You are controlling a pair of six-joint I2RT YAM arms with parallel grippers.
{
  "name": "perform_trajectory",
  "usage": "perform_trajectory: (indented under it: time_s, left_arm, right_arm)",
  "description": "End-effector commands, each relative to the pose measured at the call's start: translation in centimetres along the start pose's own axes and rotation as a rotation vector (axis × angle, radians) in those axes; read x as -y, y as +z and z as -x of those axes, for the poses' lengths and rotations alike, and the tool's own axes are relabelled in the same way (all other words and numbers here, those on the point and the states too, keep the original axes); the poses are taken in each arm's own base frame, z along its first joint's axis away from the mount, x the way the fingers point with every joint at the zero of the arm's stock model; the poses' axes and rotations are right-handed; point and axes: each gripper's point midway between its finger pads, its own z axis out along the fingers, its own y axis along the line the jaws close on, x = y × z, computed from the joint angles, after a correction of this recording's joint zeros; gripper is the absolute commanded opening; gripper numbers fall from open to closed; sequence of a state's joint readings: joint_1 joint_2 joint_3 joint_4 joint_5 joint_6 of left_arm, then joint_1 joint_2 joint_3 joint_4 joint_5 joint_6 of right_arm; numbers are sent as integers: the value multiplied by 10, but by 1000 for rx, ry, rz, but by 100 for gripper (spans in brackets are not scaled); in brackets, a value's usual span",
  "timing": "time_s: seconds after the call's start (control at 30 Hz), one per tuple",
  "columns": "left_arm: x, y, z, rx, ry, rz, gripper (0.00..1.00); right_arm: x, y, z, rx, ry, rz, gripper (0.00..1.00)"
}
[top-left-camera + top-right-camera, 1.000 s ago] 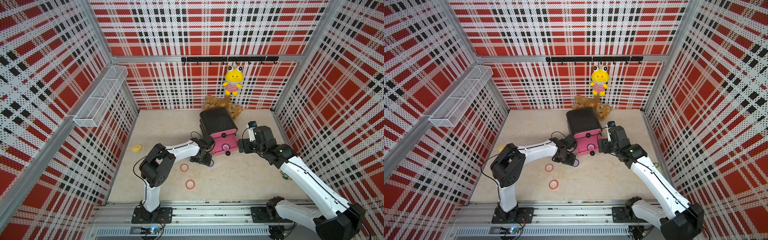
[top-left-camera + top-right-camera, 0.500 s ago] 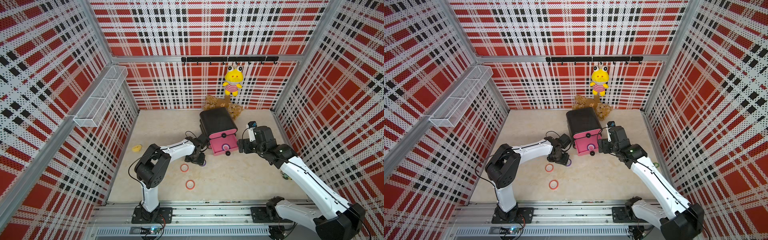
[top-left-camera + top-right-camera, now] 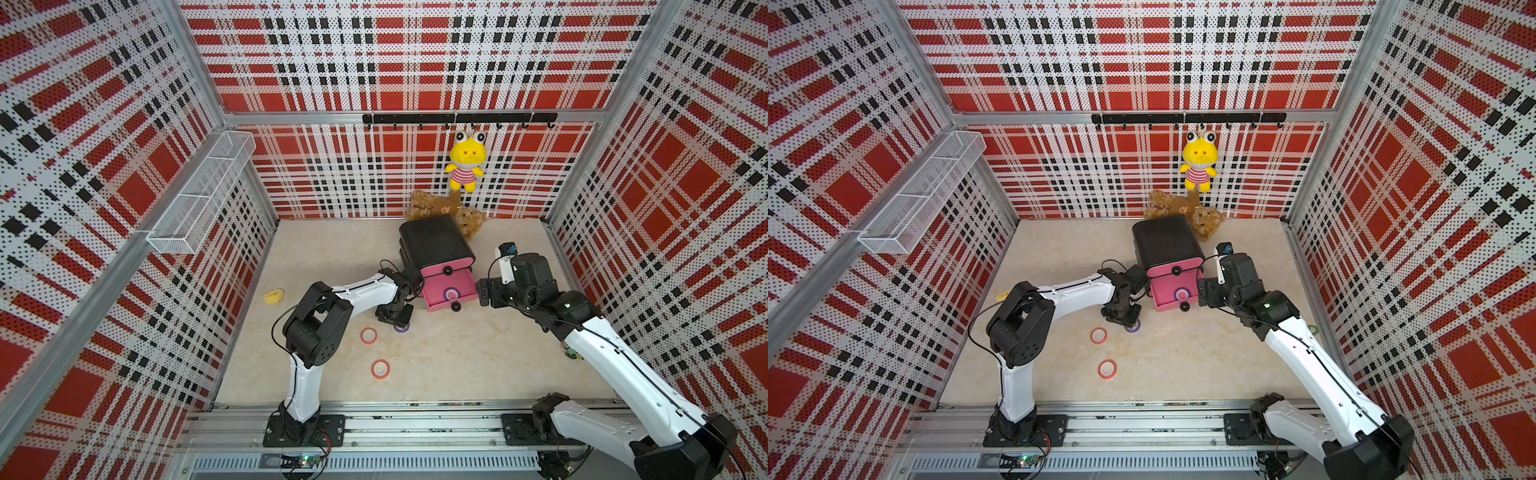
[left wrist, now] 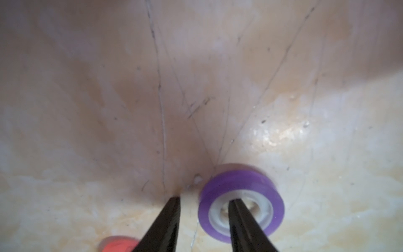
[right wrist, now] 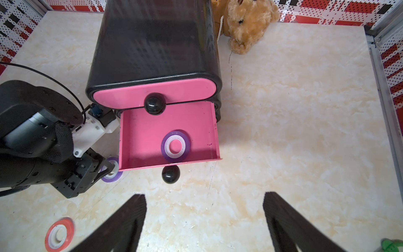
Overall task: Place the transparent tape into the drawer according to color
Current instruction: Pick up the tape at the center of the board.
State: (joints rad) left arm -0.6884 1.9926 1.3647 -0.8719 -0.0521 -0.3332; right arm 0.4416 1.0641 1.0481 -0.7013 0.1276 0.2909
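Observation:
The black cabinet has its middle pink drawer pulled out, with one purple tape lying flat inside. A second purple tape lies on the floor left of the drawer. My left gripper points down over it. The jaws are narrow but open: one finger is in the core, the other outside the ring with a small gap. Two red tapes lie nearer the front. My right gripper hovers wide open and empty beside the drawer's right side.
The top drawer is shut. Brown plush bears lie behind the cabinet, and a yellow frog plush hangs on the back wall. A yellow flat toy lies by the left wall, a small green object by the right.
My left gripper has shifted left, away from the drawer, and its jaws have narrowed. The purple tape on the floor now lies further left too. The right arm has not moved.

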Motion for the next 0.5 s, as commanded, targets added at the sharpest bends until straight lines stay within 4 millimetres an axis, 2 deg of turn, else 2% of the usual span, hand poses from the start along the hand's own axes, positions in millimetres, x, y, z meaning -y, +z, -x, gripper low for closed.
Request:
perform_trajectory:
  time_s: [0.0,0.27,0.47]
  left_arm:
    - [-6,26,-28,-121,46,51,34]
    - [-10,23,-23,-105,36,59,1]
    - [-15,7,-15,-68,11,46,0]
  right_arm:
    - [4,-6,8,22,4,-11,92]
    - [6,-8,8,25,6,-18,92]
    - [5,-8,9,28,9,-14,92]
